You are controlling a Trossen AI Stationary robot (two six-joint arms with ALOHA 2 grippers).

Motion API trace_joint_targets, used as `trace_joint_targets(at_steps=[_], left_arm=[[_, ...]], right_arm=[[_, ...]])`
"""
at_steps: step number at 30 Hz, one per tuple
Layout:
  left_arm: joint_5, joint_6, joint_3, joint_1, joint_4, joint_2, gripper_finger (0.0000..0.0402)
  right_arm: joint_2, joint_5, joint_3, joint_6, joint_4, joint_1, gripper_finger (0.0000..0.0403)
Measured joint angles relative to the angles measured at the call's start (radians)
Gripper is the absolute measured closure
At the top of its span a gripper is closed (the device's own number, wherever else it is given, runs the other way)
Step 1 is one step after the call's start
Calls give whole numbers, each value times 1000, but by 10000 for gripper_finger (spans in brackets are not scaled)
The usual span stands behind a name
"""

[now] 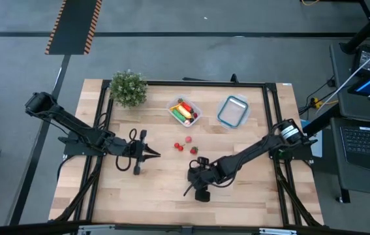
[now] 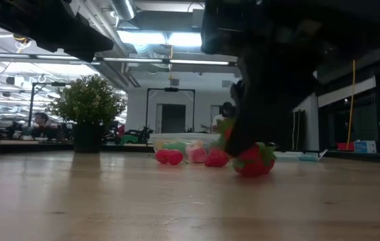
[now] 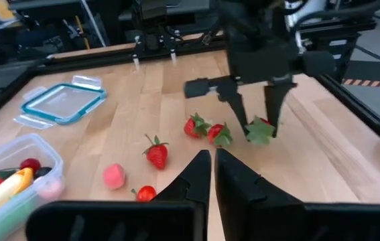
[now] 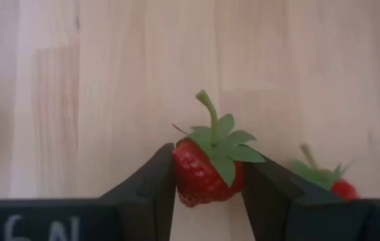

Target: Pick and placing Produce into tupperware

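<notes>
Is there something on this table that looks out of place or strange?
Nothing stands out. Loose strawberries lie on the table, awaiting packing; the right gripper holds a strawberry.

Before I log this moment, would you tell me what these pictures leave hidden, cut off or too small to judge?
- Tupperware, high view: its produce is too small to count; in the left wrist view the edge cuts it off.
- Strawberry between the right gripper fingers: whether it is off the table; the low view is blocked by the dark arm.
- Second strawberry, right wrist view: half hidden behind a finger.
- Left gripper: nothing hidden, shut and empty.
</notes>
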Motion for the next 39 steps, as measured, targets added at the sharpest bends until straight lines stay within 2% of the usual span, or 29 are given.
trace_joint_targets(at_steps=[7, 14, 20, 23, 29, 33, 39], left_arm=[[8, -1, 0, 1, -7, 0, 373], [8, -2, 0, 1, 4, 0, 366], [10, -3, 0, 1, 34, 0, 379], [10, -3, 0, 1, 39, 0, 388], [15, 2, 0, 1, 80, 1, 400], [42, 4, 0, 1, 112, 1, 392], [68, 8, 0, 10, 129, 1, 379]], right_arm=[[-43, 29, 0, -54, -7, -21, 265], [-142, 128, -7, -103, 2, -41, 265], [-264, 234, -82, -99, 51, -22, 265], [-315, 266, -163, -132, 187, 5, 265], [-390, 265, -377, -238, 584, 27, 265], [-406, 198, -516, -289, 865, 28, 265], [-407, 160, -657, -362, 1130, 27, 265]])
